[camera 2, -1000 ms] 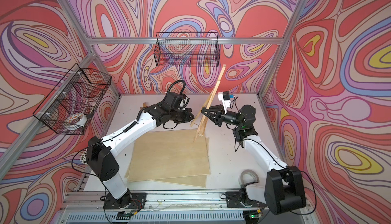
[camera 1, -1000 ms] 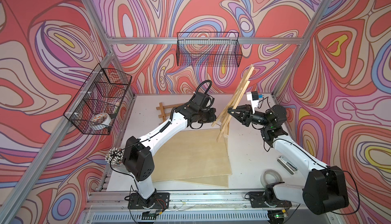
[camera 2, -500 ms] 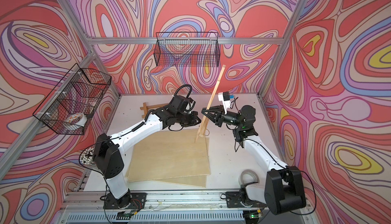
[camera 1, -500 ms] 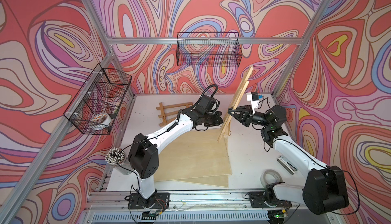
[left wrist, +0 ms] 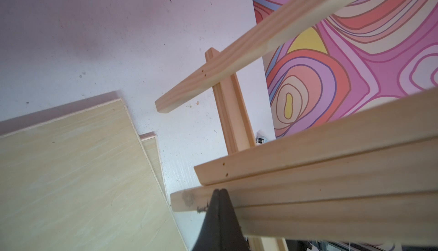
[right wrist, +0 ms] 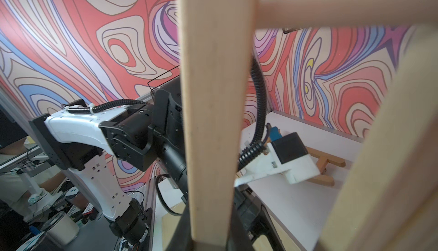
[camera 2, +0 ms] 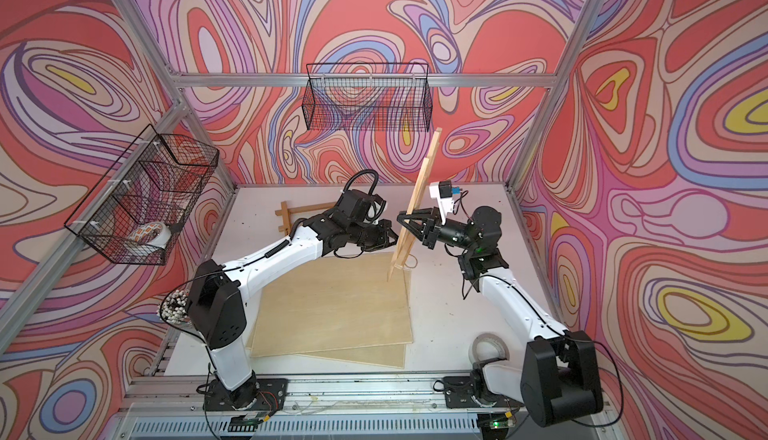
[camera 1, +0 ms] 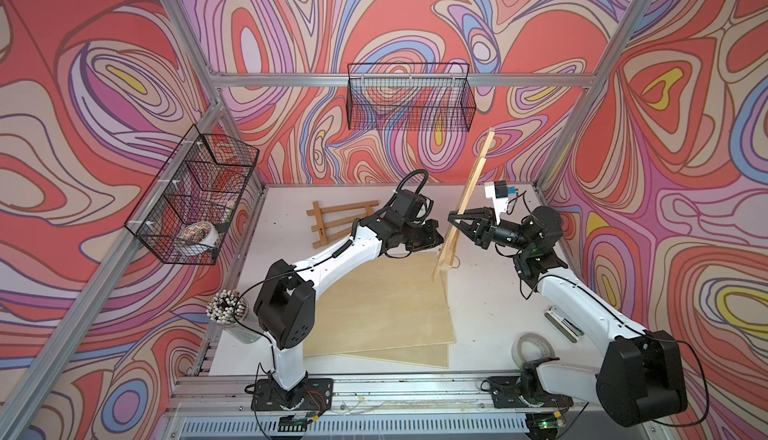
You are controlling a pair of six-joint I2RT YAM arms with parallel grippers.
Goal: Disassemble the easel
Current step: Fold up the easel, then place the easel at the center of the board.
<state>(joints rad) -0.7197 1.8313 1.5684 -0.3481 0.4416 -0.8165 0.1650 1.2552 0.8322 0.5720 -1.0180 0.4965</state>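
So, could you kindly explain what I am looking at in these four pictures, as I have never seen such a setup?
Two white robot arms stand at a table. Two pictures look down from overhead, nearly alike; the other two are taken from the arms' wrists. The right gripper is clamped on a pale wooden easel frame, holding it tilted. The left gripper, shut and empty, has its tip low on that frame. A darker wooden piece and plywood boards lie flat on the table.
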